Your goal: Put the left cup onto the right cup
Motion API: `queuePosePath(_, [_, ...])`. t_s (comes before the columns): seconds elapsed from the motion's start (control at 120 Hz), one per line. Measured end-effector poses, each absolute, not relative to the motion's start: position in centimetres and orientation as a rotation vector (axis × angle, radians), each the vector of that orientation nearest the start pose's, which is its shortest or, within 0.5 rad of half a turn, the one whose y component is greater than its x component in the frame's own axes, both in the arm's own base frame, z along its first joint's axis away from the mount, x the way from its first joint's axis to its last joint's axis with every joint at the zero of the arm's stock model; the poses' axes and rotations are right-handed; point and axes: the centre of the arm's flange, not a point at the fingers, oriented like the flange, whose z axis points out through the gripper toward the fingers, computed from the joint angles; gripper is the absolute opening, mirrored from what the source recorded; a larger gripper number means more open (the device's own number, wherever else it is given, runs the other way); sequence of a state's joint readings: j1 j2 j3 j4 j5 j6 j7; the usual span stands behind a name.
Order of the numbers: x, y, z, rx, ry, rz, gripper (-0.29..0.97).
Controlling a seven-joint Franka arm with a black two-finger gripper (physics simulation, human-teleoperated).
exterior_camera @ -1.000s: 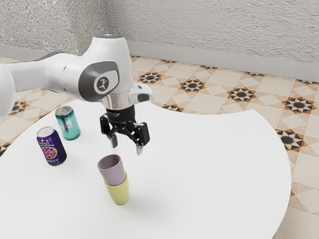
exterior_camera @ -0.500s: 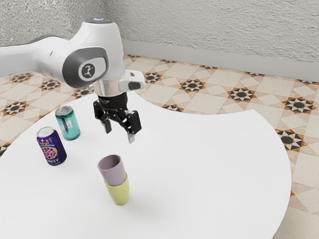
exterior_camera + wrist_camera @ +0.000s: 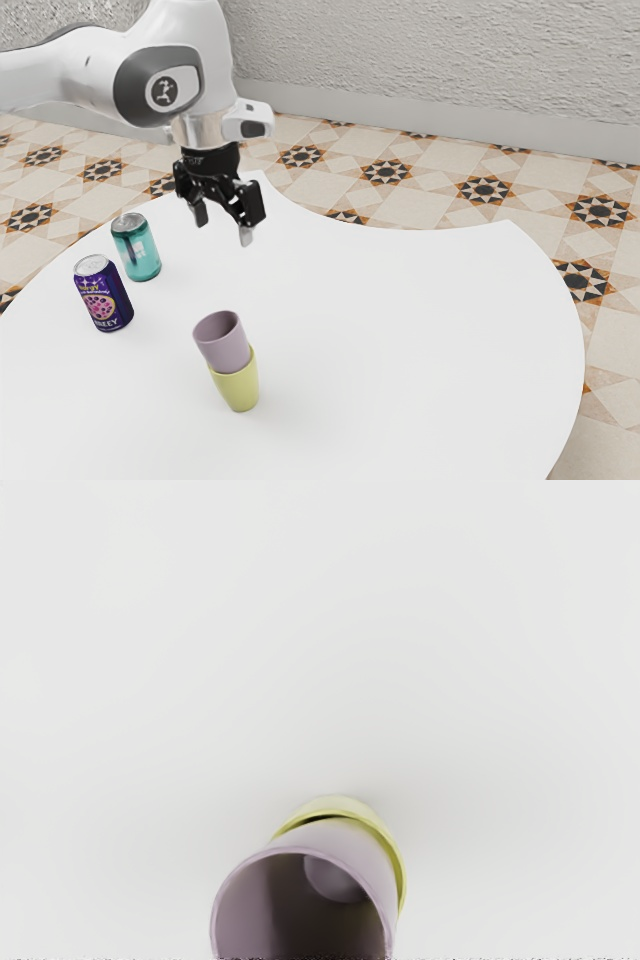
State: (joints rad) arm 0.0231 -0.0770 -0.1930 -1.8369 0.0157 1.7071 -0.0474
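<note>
A mauve cup [image 3: 220, 340] sits nested, slightly tilted, in a yellow-green cup [image 3: 236, 385] on the white table [image 3: 420, 330]. In the wrist view the mauve cup [image 3: 300, 905] shows its open mouth, with the yellow-green cup's rim [image 3: 385, 845] around it. My black gripper [image 3: 222, 225] hangs open and empty well above the table, up and behind the stacked cups, apart from them.
A teal can [image 3: 136, 247] and a purple can [image 3: 103, 293] stand upright at the exterior view's left, beside the gripper's path. The table's curved edge runs along the right, with patterned floor tiles beyond.
My gripper has risen and drawn back toward the exterior view's upper left, away from the stacked cups. The cups have stayed where they were.
</note>
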Motion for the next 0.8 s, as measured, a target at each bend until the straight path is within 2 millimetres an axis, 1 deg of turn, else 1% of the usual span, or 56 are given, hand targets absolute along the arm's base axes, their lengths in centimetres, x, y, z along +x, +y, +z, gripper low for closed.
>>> queuePosePath(0.108, [52.7,-8.1,55.9,-3.099,0.184,0.084,0.68])
queuePosePath(0.275, [52.7,-7.4,57.4,-3.101,0.202,0.083,0.68])
queuePosePath(0.383, [52.7,-6.7,57.9,-3.103,0.202,0.091,0.68])
queuePosePath(0.617, [52.6,-6.4,59.1,-3.095,0.225,0.080,0.68])
queuePosePath(0.8, [52.6,-6.5,59.4,-3.089,0.245,0.077,0.68])
